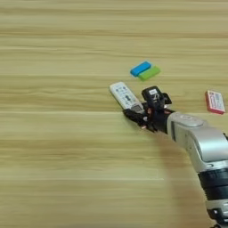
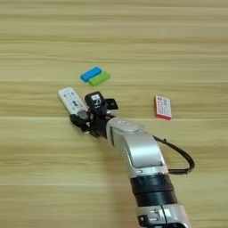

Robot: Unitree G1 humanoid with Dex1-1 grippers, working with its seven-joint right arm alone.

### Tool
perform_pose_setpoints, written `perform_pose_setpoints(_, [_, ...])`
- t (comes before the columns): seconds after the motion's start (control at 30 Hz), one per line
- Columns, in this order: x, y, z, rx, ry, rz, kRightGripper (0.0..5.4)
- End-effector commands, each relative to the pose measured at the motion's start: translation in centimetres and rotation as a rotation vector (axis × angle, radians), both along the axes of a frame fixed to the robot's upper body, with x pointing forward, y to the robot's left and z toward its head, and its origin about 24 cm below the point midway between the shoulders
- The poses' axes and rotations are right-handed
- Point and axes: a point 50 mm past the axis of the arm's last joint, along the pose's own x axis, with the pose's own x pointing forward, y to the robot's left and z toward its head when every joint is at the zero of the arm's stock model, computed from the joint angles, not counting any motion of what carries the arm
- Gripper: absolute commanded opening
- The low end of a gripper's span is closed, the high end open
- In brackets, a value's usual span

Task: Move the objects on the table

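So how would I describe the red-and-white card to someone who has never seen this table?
Start at the silver forearm on the wooden table. The card lies flat to its right, alone. It is the only red-edged thing; the blue and green blocks lie together further left.

Matt wood-grain table, glossy silver metal forearm
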Motion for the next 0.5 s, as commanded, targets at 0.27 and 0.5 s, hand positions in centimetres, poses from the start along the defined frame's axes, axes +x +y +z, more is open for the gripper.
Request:
perform_pose_setpoints(0.27, [0.62, 0.0, 1.49, 0.023, -0.064, 0.016, 2.9])
perform_pose_setpoints(0.5, [0.84, -0.02, 2.16, 0.076, -0.095, 0.0, 2.9])
